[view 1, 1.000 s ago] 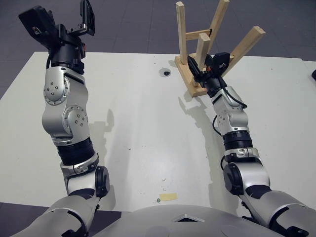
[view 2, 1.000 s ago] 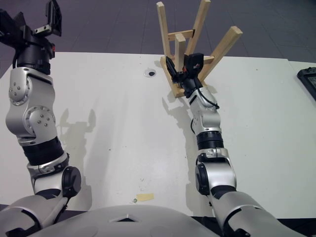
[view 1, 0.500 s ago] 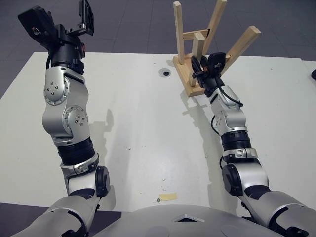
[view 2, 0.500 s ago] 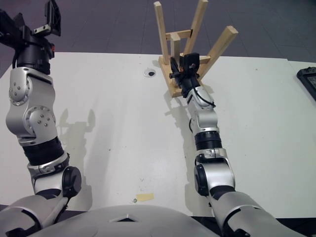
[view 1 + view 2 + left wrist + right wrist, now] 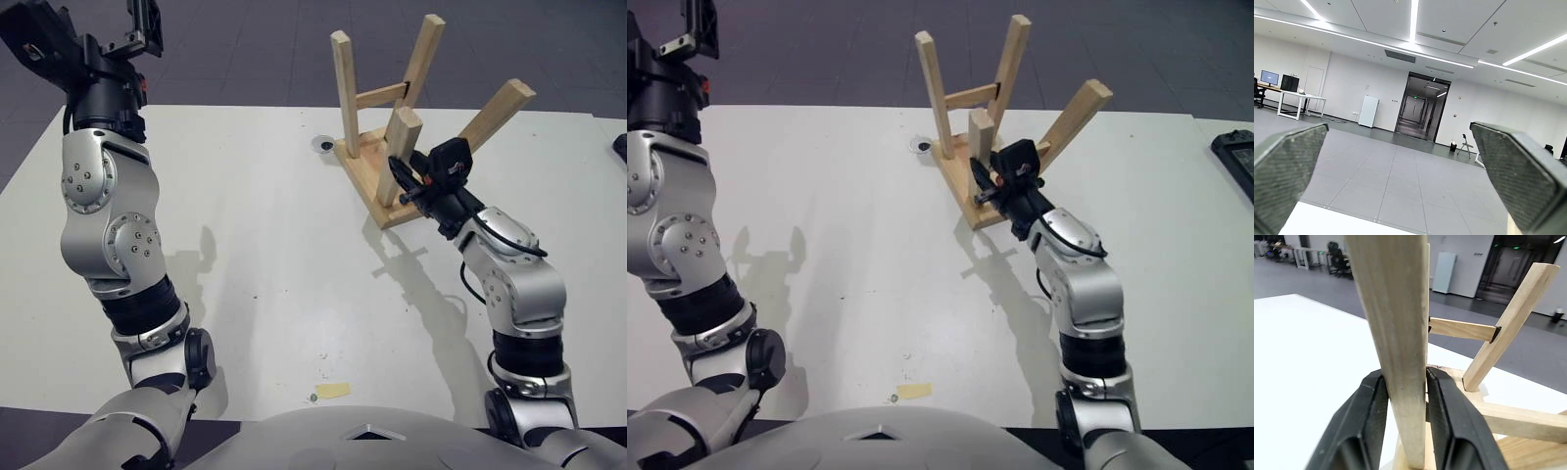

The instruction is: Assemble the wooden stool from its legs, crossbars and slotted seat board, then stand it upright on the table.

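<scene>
The wooden stool (image 5: pixel 377 181) lies upside down on the white table (image 5: pixel 274 264), tilted, with its seat board down and several legs sticking up, joined by a crossbar (image 5: pixel 382 95). My right gripper (image 5: pixel 400 186) is shut on the nearest leg (image 5: pixel 1396 333) about halfway up; in the right wrist view both black fingers (image 5: pixel 1364 426) press the leg's sides. My left gripper (image 5: pixel 118 29) is raised high over the table's far left corner, open, holding nothing; its two pads (image 5: pixel 1283 171) stand wide apart.
A small round hole (image 5: pixel 322 144) sits in the table just left of the stool. A yellow slip of paper (image 5: pixel 333 390) and a tiny screw lie near the front edge. A dark object (image 5: pixel 1234 147) rests at the far right edge.
The right gripper has pulled the stool nearer and to the left, tilting it further, with its elbow swung out to the right. The left arm stays raised.
</scene>
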`<state>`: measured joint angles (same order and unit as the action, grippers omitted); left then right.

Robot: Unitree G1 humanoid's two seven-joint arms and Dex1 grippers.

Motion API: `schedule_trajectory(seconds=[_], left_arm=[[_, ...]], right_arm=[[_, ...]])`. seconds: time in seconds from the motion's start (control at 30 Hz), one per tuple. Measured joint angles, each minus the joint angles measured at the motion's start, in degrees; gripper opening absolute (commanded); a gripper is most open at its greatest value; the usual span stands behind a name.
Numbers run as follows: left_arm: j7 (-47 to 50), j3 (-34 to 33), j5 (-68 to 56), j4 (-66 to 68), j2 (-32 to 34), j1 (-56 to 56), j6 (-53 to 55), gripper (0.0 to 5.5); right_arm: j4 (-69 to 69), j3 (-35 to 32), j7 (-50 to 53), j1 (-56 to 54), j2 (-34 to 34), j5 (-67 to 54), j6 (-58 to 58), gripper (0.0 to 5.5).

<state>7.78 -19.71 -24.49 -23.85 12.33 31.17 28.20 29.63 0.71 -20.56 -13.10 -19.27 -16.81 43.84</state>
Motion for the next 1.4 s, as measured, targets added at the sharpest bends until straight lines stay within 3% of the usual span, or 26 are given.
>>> schedule_trajectory(seconds=[0.2,0.5,0.73,1.07,1.23,1.4], left_arm=[[0.82,-1.62,-0.28,-1.84,0.22,-0.72,1.93,5.40],[1.55,-3.48,-0.42,-1.88,1.83,-0.96,3.29,5.40],[-3.05,0.98,-0.49,-1.05,3.91,-3.03,9.30,5.40],[-3.95,-1.31,-2.57,1.34,4.30,-1.79,12.31,5.40],[-4.32,-1.69,-3.04,3.21,4.27,-0.97,13.16,5.40],[-8.14,-0.46,-4.02,3.37,4.30,-0.99,12.21,5.40]], right_arm=[[11.90,-1.26,-1.08,1.86,-0.62,-9.85,12.60,1.09],[14.01,0.85,-3.01,4.13,-6.43,-9.90,11.05,1.08],[9.65,-0.35,-12.14,6.28,-12.27,-10.68,1.68,1.07],[-16.15,-0.91,-44.03,0.39,-23.76,-12.11,-25.19,1.06],[-30.25,1.16,-49.21,-2.60,-24.53,-7.58,-30.33,2.13],[-33.34,0.39,-51.48,-3.02,-24.40,-7.33,-35.29,2.86]])
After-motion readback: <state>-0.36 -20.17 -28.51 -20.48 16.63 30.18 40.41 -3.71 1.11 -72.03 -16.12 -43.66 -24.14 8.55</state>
